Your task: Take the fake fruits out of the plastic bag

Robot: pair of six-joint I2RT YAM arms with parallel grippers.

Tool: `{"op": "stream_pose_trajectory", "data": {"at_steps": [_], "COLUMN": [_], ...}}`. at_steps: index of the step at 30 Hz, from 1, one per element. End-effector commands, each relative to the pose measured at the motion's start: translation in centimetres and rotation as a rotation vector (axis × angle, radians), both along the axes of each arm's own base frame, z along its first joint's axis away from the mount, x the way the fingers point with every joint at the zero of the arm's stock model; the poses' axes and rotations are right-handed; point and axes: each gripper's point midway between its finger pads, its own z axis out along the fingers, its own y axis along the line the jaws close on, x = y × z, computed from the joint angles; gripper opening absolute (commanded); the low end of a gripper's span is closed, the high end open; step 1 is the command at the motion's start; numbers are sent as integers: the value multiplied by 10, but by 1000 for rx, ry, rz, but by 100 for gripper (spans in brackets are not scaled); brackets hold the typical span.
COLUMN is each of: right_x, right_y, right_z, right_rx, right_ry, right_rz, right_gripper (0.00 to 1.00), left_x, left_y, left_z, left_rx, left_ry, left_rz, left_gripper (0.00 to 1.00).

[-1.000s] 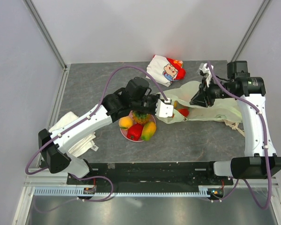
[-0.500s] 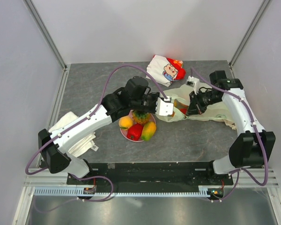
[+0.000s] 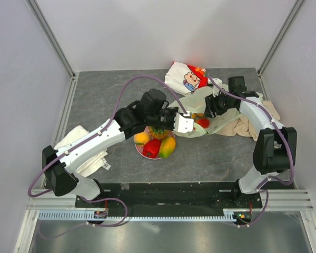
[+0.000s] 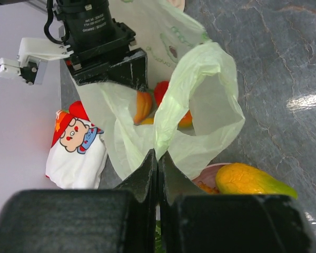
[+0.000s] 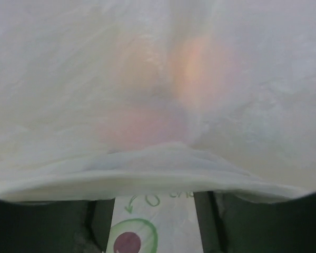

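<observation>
Fake fruits point(image 3: 202, 123) sit in two places, so read the table point(image 3: 105, 100) as a clock with 12 at its far edge. A red piece and some orange pieces point(image 4: 143, 105) lie inside the plastic bag point(image 3: 221, 118), which sprawls at about 3 o'clock from the table's middle. Four more rest on the pink plate point(image 3: 140, 148), just toward 6 o'clock from the middle. On the plate, the pineapple point(image 3: 158, 132) is at 12, a yellow-orange fruit point(image 3: 141, 138) at 10, the red pepper point(image 3: 151, 148) at 7 and the mango point(image 3: 167, 147) at 4.

Your left gripper point(image 3: 184, 124) is pinched tight on the bag's edge at the end nearest the plate. Its wrist view shows the fingers pressed together with the pale-green film caught between them and the bag's mouth gaping beyond.

Your right gripper point(image 3: 213, 107) is down on the bag's 12 o'clock side. Film lies across its camera and the fruits show only as blurred colour through it. The jaws stand partly apart, with flat printed film showing in the gap and nothing clamped.

A cartoon pouch point(image 3: 187, 78) lies at 1 o'clock by the far edge. A beige cloth point(image 3: 250, 125) lies past the bag at 3, and a white cloth point(image 3: 87, 155) at 8.
</observation>
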Motion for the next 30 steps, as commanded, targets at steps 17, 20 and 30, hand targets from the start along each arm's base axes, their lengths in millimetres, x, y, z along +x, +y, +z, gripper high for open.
{"op": "stream_pose_trajectory", "data": {"at_steps": [17, 20, 30], "right_x": [79, 90, 130], "right_y": [47, 55, 66], "right_z": [-20, -40, -56], "right_rx": [106, 34, -26], "right_ry": [-127, -119, -204], "right_rz": [-58, -76, -150], "right_gripper": [98, 98, 98], "left_x": [28, 31, 35], "left_y": [0, -3, -4], "left_z": [6, 4, 4], "left_rx": [-16, -14, -21], "left_ry": [-41, -35, -29], "left_rz": [64, 65, 80], "left_gripper": [2, 2, 2]}}
